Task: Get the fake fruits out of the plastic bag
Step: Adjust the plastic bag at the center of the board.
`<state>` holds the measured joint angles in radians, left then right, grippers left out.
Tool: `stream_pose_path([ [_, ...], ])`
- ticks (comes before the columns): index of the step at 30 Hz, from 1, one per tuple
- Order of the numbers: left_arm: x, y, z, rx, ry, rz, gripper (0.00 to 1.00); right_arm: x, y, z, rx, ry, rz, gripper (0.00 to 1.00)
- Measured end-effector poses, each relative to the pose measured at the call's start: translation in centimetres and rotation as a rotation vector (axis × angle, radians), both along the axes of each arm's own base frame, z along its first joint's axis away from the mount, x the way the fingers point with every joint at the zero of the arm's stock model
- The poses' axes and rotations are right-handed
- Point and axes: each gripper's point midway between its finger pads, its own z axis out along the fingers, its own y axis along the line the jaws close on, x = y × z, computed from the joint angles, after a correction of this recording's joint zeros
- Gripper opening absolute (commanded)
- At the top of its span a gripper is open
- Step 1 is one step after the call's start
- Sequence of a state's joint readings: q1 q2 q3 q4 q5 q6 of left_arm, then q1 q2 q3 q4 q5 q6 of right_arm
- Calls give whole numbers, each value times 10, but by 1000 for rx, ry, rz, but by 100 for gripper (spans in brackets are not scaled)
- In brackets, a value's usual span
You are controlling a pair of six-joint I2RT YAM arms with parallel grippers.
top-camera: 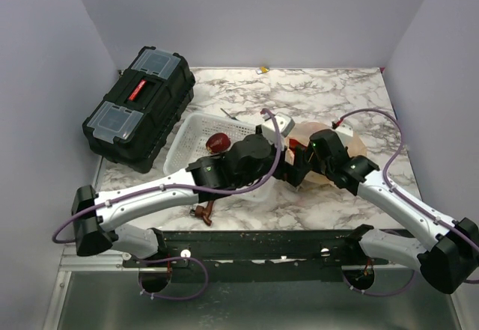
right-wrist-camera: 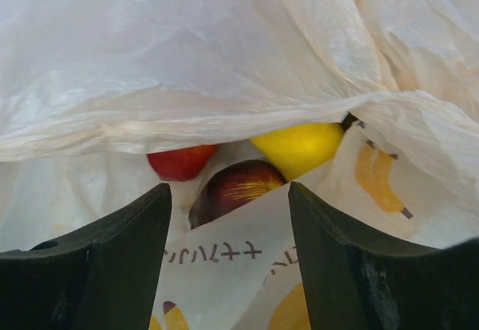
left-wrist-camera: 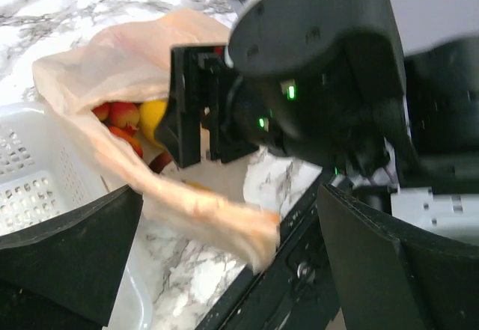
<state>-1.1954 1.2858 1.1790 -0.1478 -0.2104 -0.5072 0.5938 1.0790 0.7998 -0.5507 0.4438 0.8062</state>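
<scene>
The peach plastic bag (top-camera: 346, 144) lies on the marble table to the right of the white basket (top-camera: 187, 137). A dark red fruit (top-camera: 218, 142) sits in the basket. My right gripper (right-wrist-camera: 228, 188) is open at the bag's mouth, and the bag's printed lower flap (right-wrist-camera: 224, 259) lies between its fingers. Just past them inside the bag I see a red fruit (right-wrist-camera: 179, 162), a dark red apple (right-wrist-camera: 236, 184) and a yellow fruit (right-wrist-camera: 299, 147). My left gripper (left-wrist-camera: 230, 195) is wide open beside the bag, with a loose strip of the bag (left-wrist-camera: 217, 218) passing between its fingers untouched.
A black toolbox (top-camera: 138, 105) stands at the back left. A small brown tap-shaped object (top-camera: 203, 212) lies near the table's front edge. Both arms crowd the middle of the table. Grey walls close in the back and sides.
</scene>
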Motion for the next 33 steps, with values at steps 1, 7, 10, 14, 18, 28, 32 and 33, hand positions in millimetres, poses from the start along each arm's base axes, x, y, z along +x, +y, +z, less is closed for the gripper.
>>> stream_pose_path([
  [1, 7, -8, 1, 10, 11, 25, 98, -2, -3, -3, -3, 5, -16, 66],
  [7, 27, -22, -13, 68, 48, 113, 35, -7, -17, -16, -29, 17, -94, 66],
  [10, 31, -21, -31, 118, 56, 137, 0, -6, -27, -22, -57, 8, -140, 66],
  [14, 33, -14, -54, 172, 64, 149, 0, 5, -41, -28, -82, -27, -208, 61],
  [18, 20, -3, -80, 174, 104, 116, 0, 30, -66, -35, -99, -59, -307, 59],
  [28, -16, -7, -121, 102, 271, 34, 0, 115, -139, -12, -199, -89, -446, 69],
  [32, -24, -16, -129, 98, 308, -4, 0, 130, -127, 7, -192, -78, -361, 76],
  [33, -25, -17, -129, 98, 312, -11, 0, 127, -122, 8, -179, -65, -326, 76],
])
